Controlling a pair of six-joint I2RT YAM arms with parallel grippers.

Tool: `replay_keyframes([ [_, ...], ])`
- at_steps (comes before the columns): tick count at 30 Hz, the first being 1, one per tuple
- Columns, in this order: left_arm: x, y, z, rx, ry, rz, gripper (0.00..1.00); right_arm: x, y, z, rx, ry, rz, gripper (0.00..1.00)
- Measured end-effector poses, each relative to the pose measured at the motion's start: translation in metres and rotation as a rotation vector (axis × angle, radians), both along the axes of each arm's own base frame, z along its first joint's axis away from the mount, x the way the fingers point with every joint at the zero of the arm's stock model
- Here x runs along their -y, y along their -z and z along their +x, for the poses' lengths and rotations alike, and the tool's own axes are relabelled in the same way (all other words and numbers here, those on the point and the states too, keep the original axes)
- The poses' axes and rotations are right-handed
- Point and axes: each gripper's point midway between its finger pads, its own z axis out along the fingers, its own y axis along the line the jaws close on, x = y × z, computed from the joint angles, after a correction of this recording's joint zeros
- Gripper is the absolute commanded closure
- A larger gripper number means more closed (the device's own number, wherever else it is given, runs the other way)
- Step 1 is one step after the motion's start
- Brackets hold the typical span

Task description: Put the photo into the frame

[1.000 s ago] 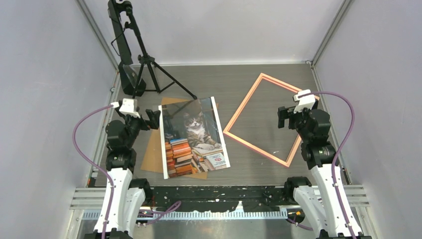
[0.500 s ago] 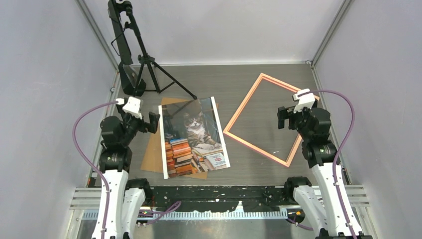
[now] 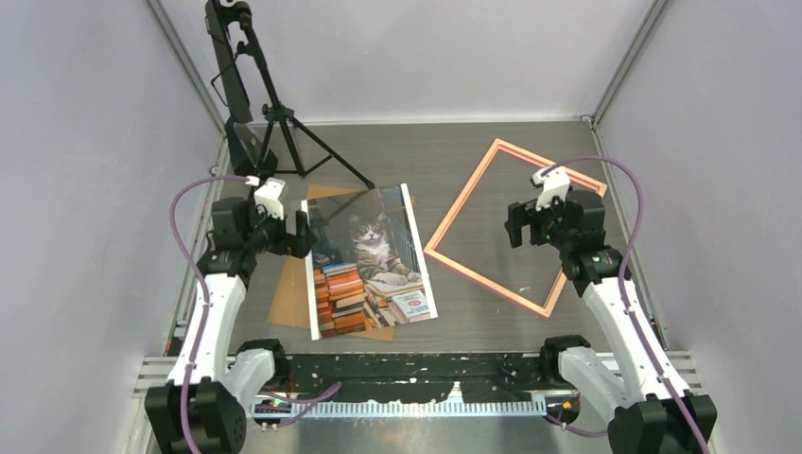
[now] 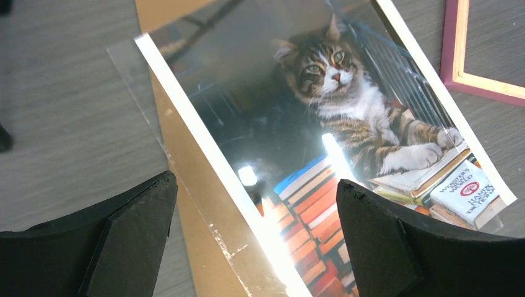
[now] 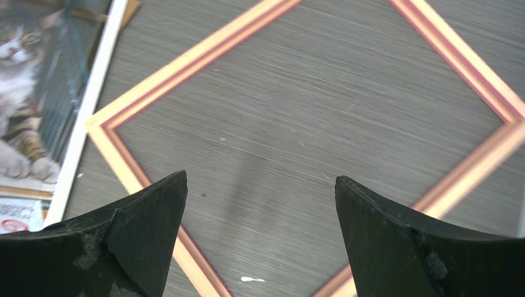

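Note:
The photo [image 3: 369,260], a glossy cat among book stacks, lies face up left of centre on a brown backing board [image 3: 288,293]. The salmon-pink frame [image 3: 462,196] lies flat and turned diagonally to its right, with bare table inside it. My left gripper [image 3: 301,235] hovers open at the photo's left edge. In the left wrist view the photo [image 4: 347,124] and board [image 4: 198,204] lie below the left gripper [image 4: 257,192], which holds nothing. My right gripper [image 3: 515,227] hangs open over the frame's inside. In the right wrist view the frame [image 5: 186,63] shows past the empty right gripper [image 5: 260,182].
A black tripod [image 3: 274,123] with a device on it stands at the back left, one leg reaching toward the photo's top corner. Grey walls close in the table on three sides. The frame's corner [image 4: 459,43] shows at the left wrist view's right edge.
Both arms have moved down and slightly inward. The left gripper has come to the photo's left edge. The right gripper has moved left over the frame. Both stay open.

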Motion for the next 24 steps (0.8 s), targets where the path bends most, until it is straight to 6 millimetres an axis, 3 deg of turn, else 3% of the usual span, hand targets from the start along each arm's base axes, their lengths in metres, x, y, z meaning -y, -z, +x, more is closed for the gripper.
replay_keyframes([
  [5,0.002,0.028,0.002,-0.169,-0.024,-0.048,0.01,-0.043,0.011,0.004,-0.034,-0.148,0.010,0.05],
  [14,0.001,0.053,0.003,-0.415,-0.103,-0.105,0.01,-0.139,0.025,0.006,-0.098,-0.414,0.053,0.05],
  [24,-0.010,0.089,-0.021,-0.666,-0.167,-0.050,0.01,-0.213,0.057,-0.028,-0.160,-0.607,0.092,0.04],
])
